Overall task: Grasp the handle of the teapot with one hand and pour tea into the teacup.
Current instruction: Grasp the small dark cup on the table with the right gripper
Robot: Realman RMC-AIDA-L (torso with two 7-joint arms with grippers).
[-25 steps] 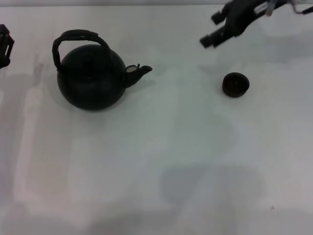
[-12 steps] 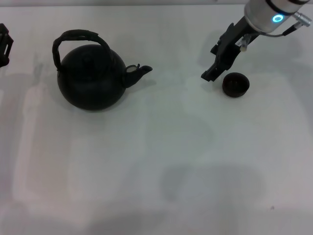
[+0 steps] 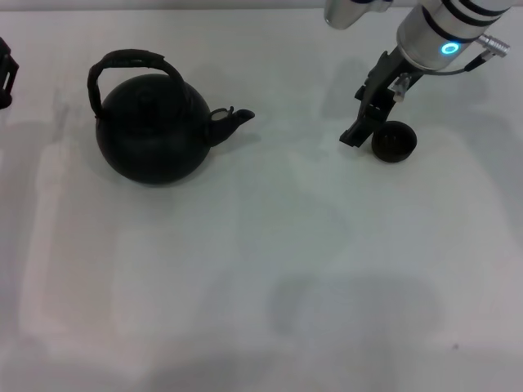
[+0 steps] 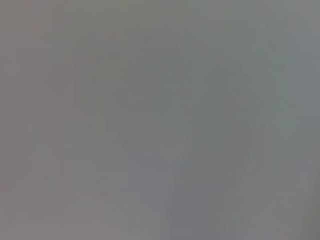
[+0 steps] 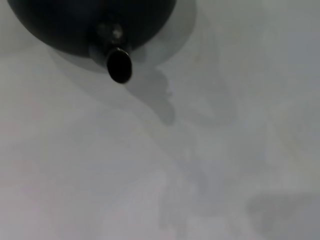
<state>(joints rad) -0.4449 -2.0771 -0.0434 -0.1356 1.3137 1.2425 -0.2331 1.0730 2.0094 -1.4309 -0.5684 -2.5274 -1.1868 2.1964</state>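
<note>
The right arm reaches in from one o'clock, its gripper (image 3: pixel 369 114) angled down toward seven o'clock, low over the desk. The left gripper (image 3: pixel 5 73) sits parked at ten o'clock.

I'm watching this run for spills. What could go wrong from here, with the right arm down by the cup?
The right gripper hangs right beside the teacup, its fingers almost against the rim; a small sideways move could knock or tip the light cup. The teapot sits far off towards the robot's left, its handle ungrasped, so a pour needs a long carry that could slop tea. The left gripper sits at the table edge.
</note>
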